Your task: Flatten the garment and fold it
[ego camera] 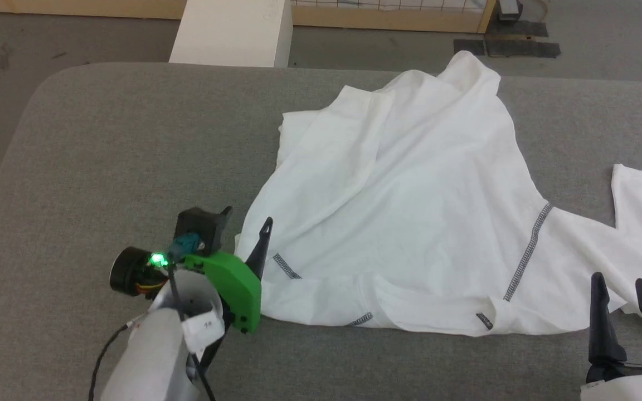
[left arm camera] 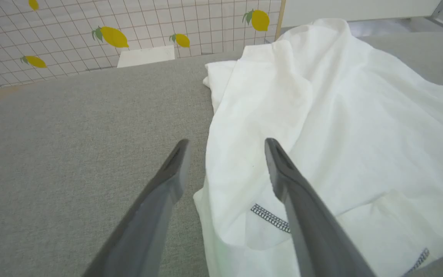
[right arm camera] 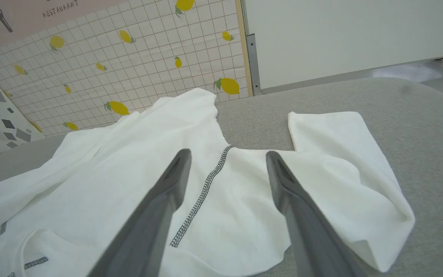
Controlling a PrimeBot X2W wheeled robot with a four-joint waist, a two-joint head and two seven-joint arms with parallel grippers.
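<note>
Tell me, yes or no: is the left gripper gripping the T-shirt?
No: the left gripper stands wide open at the edge of the T-shirt, with no fabric pinched.

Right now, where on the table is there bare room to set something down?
Free: the left half of the grey padded table, between its rounded corner and the crumpled white T-shirt. Crowded: the right half, covered by that shirt.
</note>
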